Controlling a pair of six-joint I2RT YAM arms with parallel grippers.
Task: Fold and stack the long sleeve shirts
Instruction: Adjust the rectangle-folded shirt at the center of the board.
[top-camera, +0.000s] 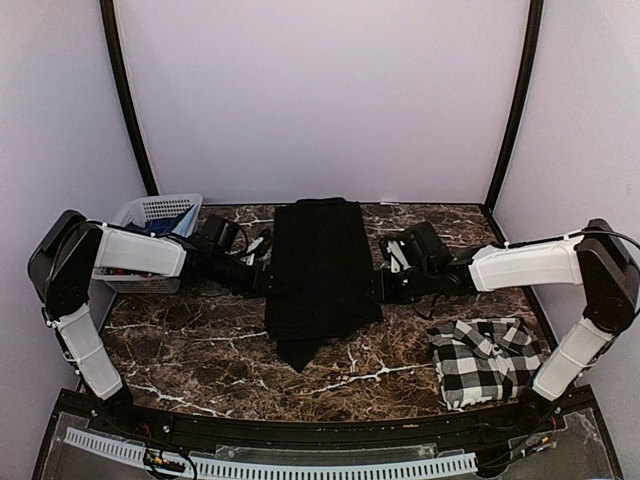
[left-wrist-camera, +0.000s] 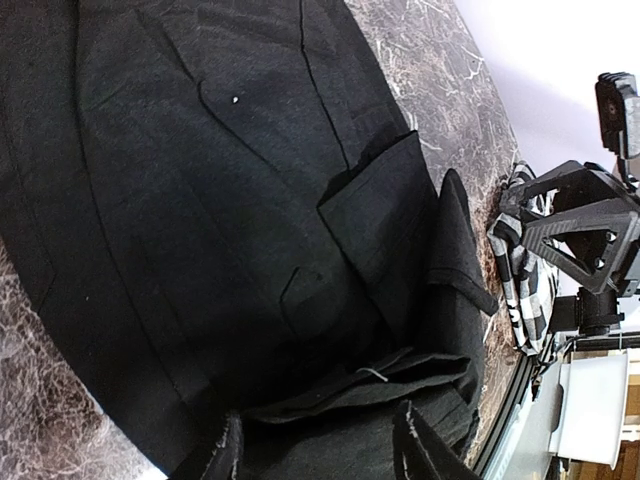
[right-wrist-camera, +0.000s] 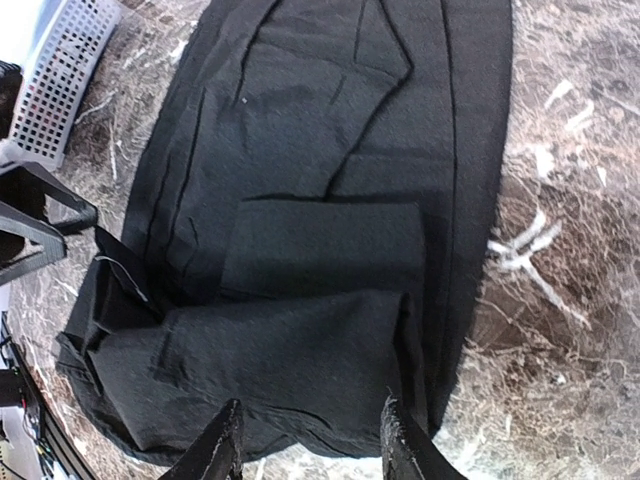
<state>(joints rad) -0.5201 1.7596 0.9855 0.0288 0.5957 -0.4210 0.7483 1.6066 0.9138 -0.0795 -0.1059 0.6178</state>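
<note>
The plain black shirt (top-camera: 320, 265) lies in the middle of the table, folded into a long strip with its sleeves laid over it. It fills the left wrist view (left-wrist-camera: 230, 200) and the right wrist view (right-wrist-camera: 320, 190). The checked shirt (top-camera: 485, 360) lies folded at the front right; its edge shows in the left wrist view (left-wrist-camera: 525, 300). My left gripper (top-camera: 262, 277) is open at the strip's left edge, its fingers spread over the cloth (left-wrist-camera: 320, 455). My right gripper (top-camera: 378, 283) is open at the strip's right edge (right-wrist-camera: 310, 450), holding nothing.
A white lattice basket (top-camera: 155, 225) with dark cloth inside stands at the back left, behind my left arm; it also shows in the right wrist view (right-wrist-camera: 60, 80). The marble table (top-camera: 200, 350) ends at a black rail along the front.
</note>
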